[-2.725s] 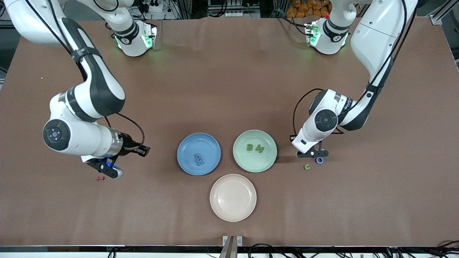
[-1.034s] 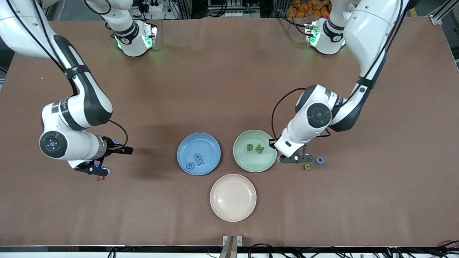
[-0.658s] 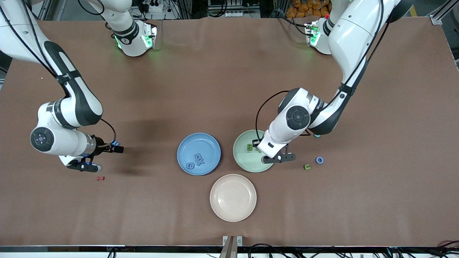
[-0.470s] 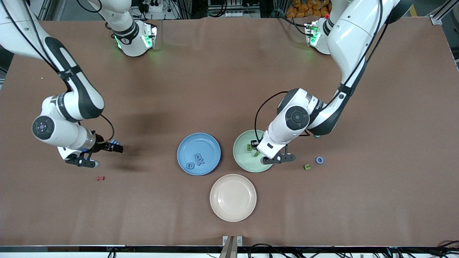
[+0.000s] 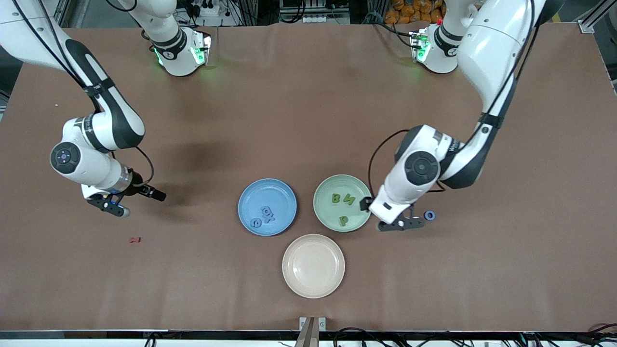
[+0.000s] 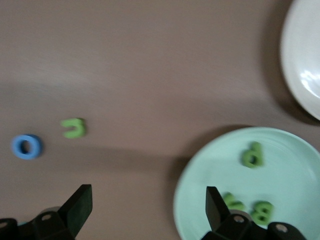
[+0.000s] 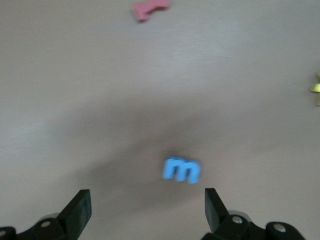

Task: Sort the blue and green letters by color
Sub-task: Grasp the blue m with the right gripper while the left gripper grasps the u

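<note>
The blue plate [image 5: 250, 195] holds three blue letters [image 5: 266, 213]. The green plate [image 5: 328, 214] holds a green B [image 5: 335, 197], N [image 5: 349, 199] and P [image 5: 343, 220]. My left gripper [image 5: 401, 224] is open and empty just beside the green plate, toward the left arm's end. The left wrist view shows it open [image 6: 147, 200], with a green U [image 6: 74, 128], a blue O [image 6: 27, 146] and the P [image 6: 251, 154] in the plate [image 6: 210, 200]. The O [image 5: 429, 215] lies by that gripper. My right gripper [image 5: 109, 207] is open and empty over a blue m [image 7: 181, 170].
An empty pale pink plate [image 5: 313, 265] sits nearest the front camera. A dark red letter [image 5: 135, 239] lies near the right gripper and also shows in the right wrist view [image 7: 150, 8]. A yellow piece [image 7: 316, 86] shows at that view's edge.
The left gripper went over the green plate, let go of the green P there and moved back toward the U and O. The right gripper drifted toward the red letter.
</note>
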Motion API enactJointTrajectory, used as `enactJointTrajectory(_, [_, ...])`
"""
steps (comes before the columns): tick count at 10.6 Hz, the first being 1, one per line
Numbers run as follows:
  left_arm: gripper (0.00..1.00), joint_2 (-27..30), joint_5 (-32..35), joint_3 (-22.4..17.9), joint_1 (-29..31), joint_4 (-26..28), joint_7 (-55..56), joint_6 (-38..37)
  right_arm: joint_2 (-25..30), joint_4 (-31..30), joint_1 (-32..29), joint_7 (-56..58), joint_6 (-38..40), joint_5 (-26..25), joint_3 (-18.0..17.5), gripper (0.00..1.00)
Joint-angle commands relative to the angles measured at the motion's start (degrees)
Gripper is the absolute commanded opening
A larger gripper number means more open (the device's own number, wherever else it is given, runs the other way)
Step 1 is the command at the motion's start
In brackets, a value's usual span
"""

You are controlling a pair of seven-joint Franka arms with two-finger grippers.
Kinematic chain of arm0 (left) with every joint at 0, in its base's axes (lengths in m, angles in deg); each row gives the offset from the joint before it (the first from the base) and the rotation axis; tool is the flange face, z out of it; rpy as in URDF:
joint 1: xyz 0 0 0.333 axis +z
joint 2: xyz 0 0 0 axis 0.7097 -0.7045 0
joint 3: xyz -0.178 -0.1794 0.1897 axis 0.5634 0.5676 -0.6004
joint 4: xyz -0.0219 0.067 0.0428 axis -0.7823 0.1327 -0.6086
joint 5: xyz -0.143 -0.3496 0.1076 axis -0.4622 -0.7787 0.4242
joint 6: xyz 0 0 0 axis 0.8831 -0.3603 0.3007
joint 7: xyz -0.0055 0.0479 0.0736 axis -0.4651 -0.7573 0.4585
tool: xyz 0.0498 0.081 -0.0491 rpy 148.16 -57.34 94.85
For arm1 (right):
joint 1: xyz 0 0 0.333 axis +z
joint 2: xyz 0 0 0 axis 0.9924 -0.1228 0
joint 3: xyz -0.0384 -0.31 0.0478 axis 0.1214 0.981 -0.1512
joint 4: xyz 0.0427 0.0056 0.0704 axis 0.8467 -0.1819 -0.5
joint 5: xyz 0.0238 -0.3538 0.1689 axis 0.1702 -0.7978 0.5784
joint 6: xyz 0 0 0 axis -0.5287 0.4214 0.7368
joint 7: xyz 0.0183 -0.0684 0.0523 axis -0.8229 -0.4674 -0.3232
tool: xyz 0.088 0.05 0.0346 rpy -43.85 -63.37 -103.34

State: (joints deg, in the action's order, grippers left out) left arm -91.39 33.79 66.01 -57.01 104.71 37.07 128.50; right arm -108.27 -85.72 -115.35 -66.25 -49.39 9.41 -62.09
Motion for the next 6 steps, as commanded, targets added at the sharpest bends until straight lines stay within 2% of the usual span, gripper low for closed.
enactJointTrajectory(1, [1.00, -0.6, 1.8, -0.5, 4.1, 0.7, -1.1, -0.9, -3.6, -0.3, -1.6, -3.0, -1.1, -2.0, 3.1, 1.00])
enactJointTrajectory(2, [1.00, -0.8, 1.8, -1.8, 4.9, 0.6, -1.2, -0.6, -3.7, 0.0, -1.3, -5.4, -0.4, -1.7, 3.1, 1.00])
enactJointTrajectory(4, [1.00, -2.2, 1.4, -2.0, 6.8, 0.6, -0.7, -0.1, -4.6, 0.1, -0.1, -8.7, -0.3, -1.8, 3.1, 1.00])
enactJointTrajectory(6, [1.00, -3.4, 1.3, -2.0, 7.5, 0.6, 4.8, 1.3, -6.8, 2.0, 0.2, -8.7, -0.4, -1.9, 3.2, 1.00])
